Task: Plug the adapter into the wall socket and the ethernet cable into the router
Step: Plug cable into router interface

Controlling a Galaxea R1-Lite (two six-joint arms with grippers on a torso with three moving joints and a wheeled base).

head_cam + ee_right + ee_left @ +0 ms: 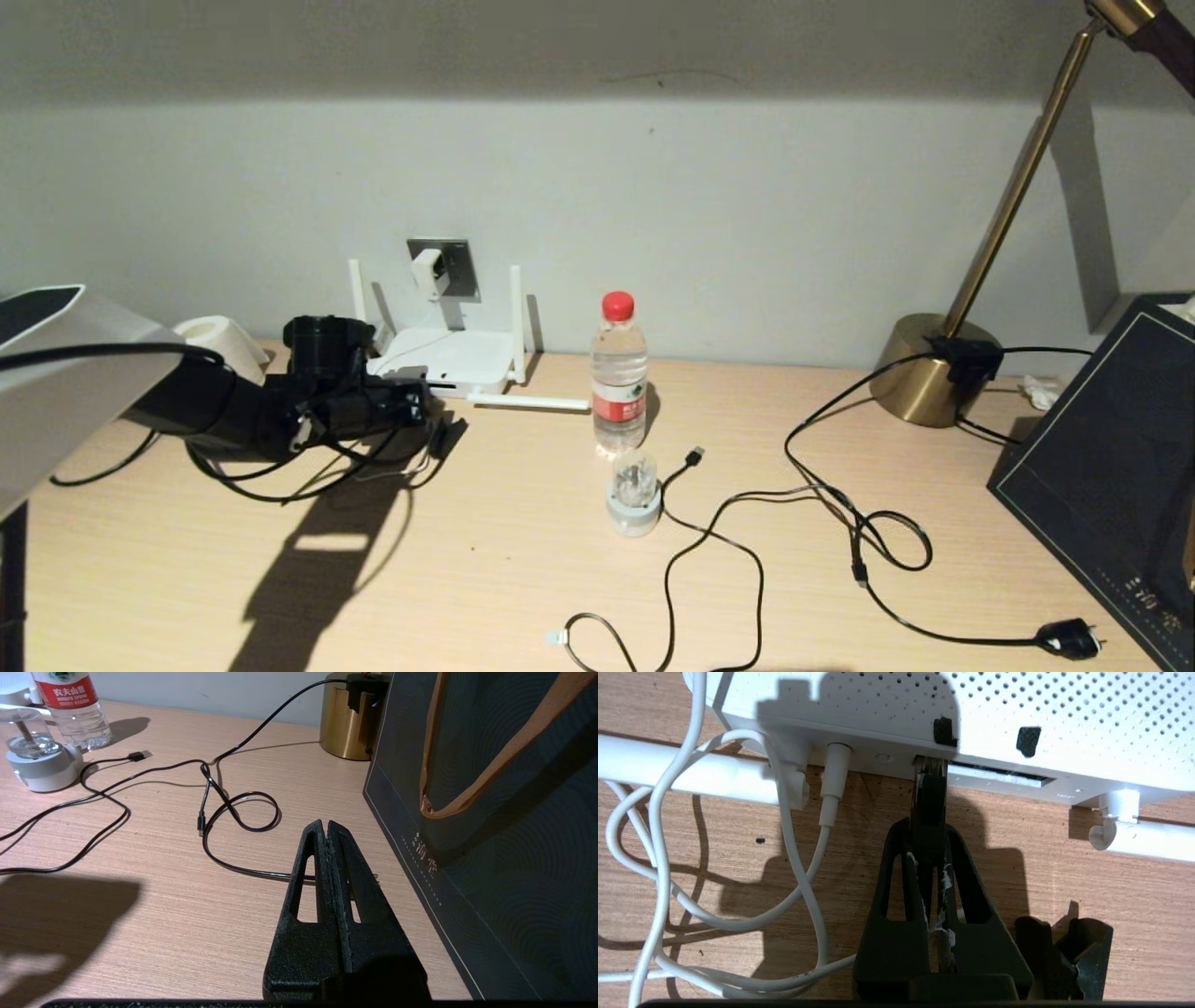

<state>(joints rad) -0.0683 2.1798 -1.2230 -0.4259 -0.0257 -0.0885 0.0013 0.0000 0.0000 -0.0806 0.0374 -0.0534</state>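
The white router (448, 359) lies against the wall with its antennas (515, 322) up or folded flat. Above it the white adapter (428, 271) sits in the grey wall socket (456, 264); its white cord (658, 812) runs to the router's round jack. My left gripper (928, 833) is shut on the ethernet cable's black connector (928, 807). The connector's clear tip is at a dark port on the router's edge (930, 764). The black cable (280, 493) loops under the left arm. My right gripper (325, 826) is shut on nothing, low over the table at the right.
A water bottle (618, 373) and a round white-and-clear container (634, 490) stand mid-table. A black USB cable (693, 456) and the lamp cord (1064, 639) trail across the right side. The brass lamp (929, 369) stands at the back by the wall, and a dark bag (490, 812) stands close beside the right gripper.
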